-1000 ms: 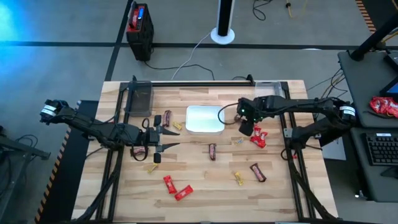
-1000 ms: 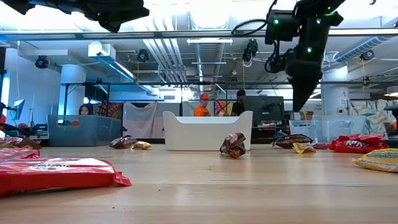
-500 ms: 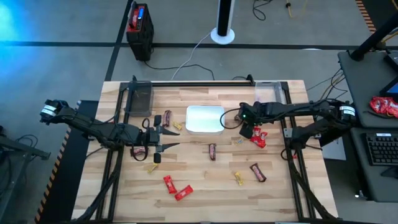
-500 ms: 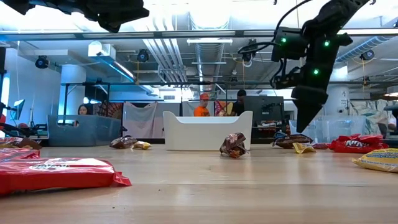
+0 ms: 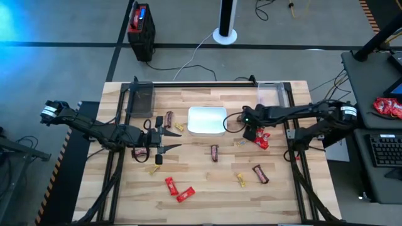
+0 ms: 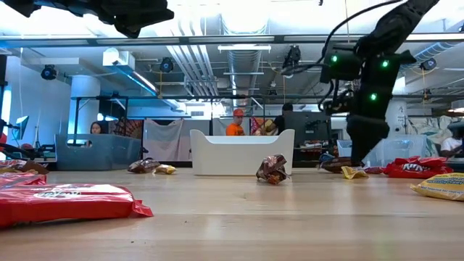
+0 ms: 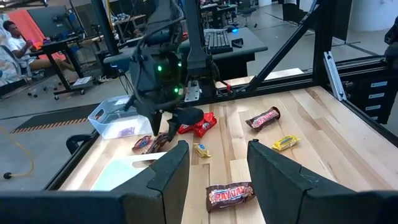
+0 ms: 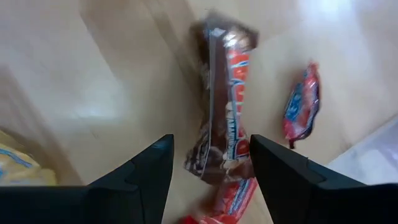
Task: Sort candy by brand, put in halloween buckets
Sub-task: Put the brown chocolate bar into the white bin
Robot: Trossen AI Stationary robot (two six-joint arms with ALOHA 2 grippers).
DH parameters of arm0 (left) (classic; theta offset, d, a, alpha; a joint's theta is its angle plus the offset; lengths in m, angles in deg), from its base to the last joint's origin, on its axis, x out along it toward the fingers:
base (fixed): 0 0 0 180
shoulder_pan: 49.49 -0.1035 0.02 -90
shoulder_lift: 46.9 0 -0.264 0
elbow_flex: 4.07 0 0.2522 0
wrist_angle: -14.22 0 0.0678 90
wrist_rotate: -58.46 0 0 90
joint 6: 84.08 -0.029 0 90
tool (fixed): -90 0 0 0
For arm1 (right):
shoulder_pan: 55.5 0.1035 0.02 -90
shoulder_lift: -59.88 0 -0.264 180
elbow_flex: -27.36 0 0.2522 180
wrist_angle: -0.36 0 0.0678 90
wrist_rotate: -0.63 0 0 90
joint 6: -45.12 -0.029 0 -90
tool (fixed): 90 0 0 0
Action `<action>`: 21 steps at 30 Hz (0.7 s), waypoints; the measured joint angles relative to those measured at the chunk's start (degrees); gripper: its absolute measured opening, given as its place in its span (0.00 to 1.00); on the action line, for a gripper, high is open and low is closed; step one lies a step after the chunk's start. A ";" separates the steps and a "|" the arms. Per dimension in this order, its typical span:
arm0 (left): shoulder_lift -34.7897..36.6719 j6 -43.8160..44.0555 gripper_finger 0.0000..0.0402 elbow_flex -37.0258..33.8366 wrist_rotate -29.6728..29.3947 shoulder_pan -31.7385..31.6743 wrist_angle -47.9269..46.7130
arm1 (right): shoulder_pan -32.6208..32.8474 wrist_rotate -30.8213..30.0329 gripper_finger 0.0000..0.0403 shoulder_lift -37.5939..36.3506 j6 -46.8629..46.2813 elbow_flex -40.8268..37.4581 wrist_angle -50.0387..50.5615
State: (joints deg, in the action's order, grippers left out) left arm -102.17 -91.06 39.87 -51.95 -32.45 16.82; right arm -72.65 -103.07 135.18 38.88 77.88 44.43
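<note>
Down near the counter's [image 5: 207, 188] right edge, the right hand [image 5: 250, 132] hangs low over a dark brown bar [image 8: 222, 118], fingers [image 8: 140, 177] spread wide with the bar lying between them, not yet gripped. Red-wrapped candy [image 5: 262, 139] lies just beside that bar, toward the right edge, and a tiny yellow-gold piece [image 5: 240, 143] sits near it. The white tray [image 5: 206, 120] stands at the middle of the counter toward the far edge; one clear tub [image 5: 142, 95] is at the far left corner and another clear tub [image 5: 269, 93] at the far right corner. The left hand [image 5: 164, 140] waits over the left half of the counter, its fingers [image 7: 165, 177] parted and holding nothing. Two red wrappers [image 5: 178, 189] lie near the near edge, a brown bar [image 5: 215, 152] at the counter's middle, and another brown bar [image 5: 260, 173] with a yellow piece [image 5: 241, 180] toward the near right corner.
</note>
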 joint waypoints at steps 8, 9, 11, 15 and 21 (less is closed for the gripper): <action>0.00 0.00 0.37 0.00 0.00 0.01 -0.02 | 0.02 0.12 0.44 4.29 0.31 0.39 -1.88; 0.01 0.00 0.37 0.00 0.02 0.01 -0.04 | 0.02 0.17 0.42 4.31 0.22 0.37 -1.92; 0.01 0.00 0.37 0.00 0.01 0.00 -0.04 | 0.02 0.28 0.36 4.26 -0.16 0.36 -1.99; 0.01 0.00 0.37 0.00 0.02 0.00 -0.07 | 0.00 0.07 0.22 3.90 -1.13 0.32 -1.97; 0.00 0.02 0.37 0.00 0.02 0.00 -0.09 | 0.00 0.11 0.08 3.49 -1.21 0.32 -1.88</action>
State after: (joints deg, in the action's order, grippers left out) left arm -102.17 -91.04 39.87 -51.92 -32.45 16.74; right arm -72.65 -102.96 138.67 37.67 78.20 42.55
